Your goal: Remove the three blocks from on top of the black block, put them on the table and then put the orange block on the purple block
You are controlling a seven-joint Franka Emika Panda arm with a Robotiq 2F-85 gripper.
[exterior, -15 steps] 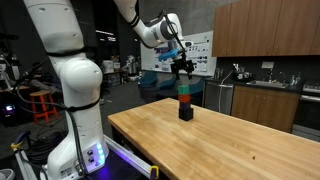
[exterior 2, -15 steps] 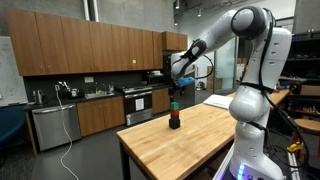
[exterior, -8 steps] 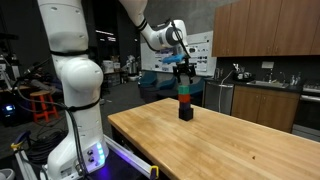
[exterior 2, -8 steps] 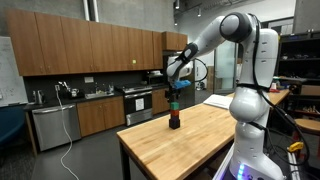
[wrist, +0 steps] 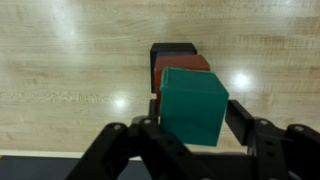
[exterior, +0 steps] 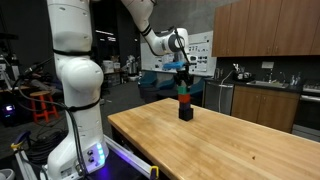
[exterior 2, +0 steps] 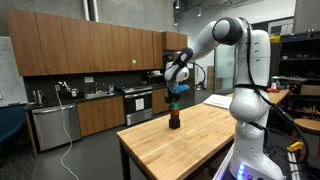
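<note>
- At the far end of the bench (wrist: 60,60), the stack is standing whole: green block (wrist: 192,105) uppermost, orange block (wrist: 185,62) peeking out at its 12 o'clock, black block (wrist: 173,47) beyond. The purple block is not showing distinctly.
- Tool (wrist: 195,122) is straddling the green block, jaws partway in; whether it is gripping cannot be told.
- All three removals and the orange-on-purple placing are remaining, judging by the stack.
- No brand or label is showing; wall posters (exterior: 203,50) are too small to read.

site: lab kitchenette | cues: wood cabinets (exterior 2: 90,45), countertop (exterior: 266,86), stainless appliance (exterior 2: 52,126)
</note>
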